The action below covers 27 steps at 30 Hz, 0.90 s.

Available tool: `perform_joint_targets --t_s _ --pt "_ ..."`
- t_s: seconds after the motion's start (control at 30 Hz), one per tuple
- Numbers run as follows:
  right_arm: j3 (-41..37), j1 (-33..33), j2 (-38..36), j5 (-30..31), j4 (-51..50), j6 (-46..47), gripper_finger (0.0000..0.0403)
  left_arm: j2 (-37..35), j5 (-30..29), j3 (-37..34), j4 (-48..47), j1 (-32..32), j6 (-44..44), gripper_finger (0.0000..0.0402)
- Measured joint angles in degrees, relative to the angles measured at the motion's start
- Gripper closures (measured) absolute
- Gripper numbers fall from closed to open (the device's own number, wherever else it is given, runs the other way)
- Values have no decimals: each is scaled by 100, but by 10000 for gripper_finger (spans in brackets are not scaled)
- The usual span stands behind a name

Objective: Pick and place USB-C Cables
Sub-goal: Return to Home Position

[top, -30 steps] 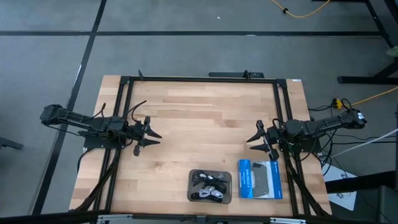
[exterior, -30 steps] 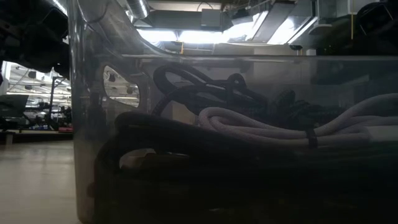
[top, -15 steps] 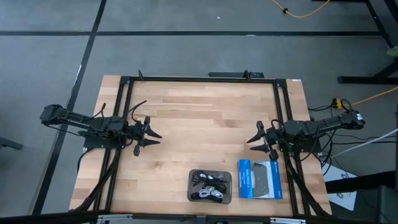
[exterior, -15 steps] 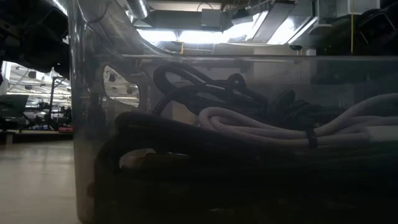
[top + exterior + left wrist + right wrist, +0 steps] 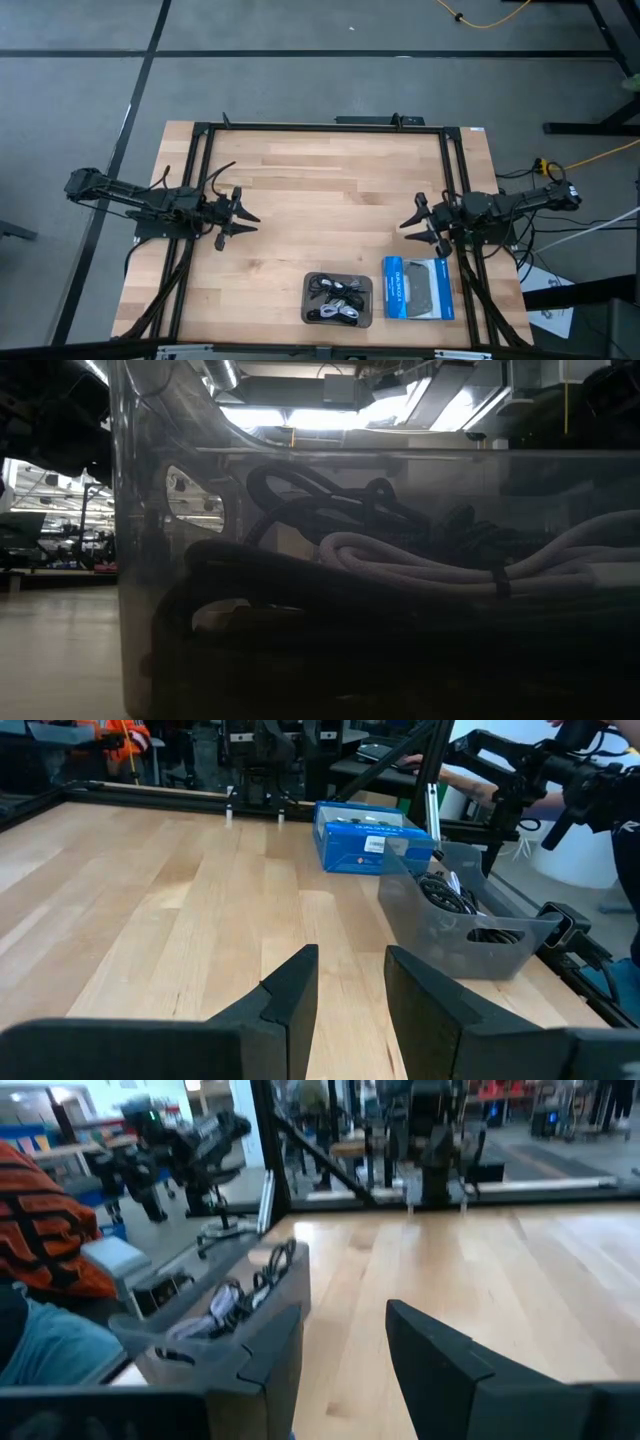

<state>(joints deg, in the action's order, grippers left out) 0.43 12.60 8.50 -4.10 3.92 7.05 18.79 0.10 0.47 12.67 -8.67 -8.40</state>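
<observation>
Several USB-C cables (image 5: pixel 338 300), black and white coiled bundles, lie in the grey tray (image 5: pixel 306 298) near the table's near edge. Through the tray wall in the low view I see a white bundle (image 5: pixel 450 560) and black ones (image 5: pixel 320 500). My left gripper (image 5: pixel 245 215) hovers open over the table's left part, pointing right; its wrist view shows the tray (image 5: pixel 470 920) ahead of the open gripper (image 5: pixel 350 980). My right gripper (image 5: pixel 408 222) is open over the right part, pointing left; its view (image 5: pixel 345 1340) shows the tray (image 5: pixel 215 1320) with cables (image 5: pixel 240 1295).
A blue-and-grey flat box (image 5: pixel 417 288) lies right of the tray, also visible as the blue box (image 5: pixel 365 838) in the left wrist view. A black frame (image 5: pixel 320 127) borders the table. Bare wood lies between the grippers. A person's orange-and-black garment (image 5: pixel 40 1220) shows beyond the table edge.
My right arm has shifted slightly, its gripper edging right, away from the tray. The left arm and the cables have stayed where they were.
</observation>
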Motion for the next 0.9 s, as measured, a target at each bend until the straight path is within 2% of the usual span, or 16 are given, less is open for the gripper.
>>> perform_joint_targets --t_s 0.4,0.9 --pt "0 0 -845 0 -205 0 253 0 0 0 0 0 -2 291" --pt "0 0 -821 0 -208 0 253 0 0 0 -1 0 0 291"
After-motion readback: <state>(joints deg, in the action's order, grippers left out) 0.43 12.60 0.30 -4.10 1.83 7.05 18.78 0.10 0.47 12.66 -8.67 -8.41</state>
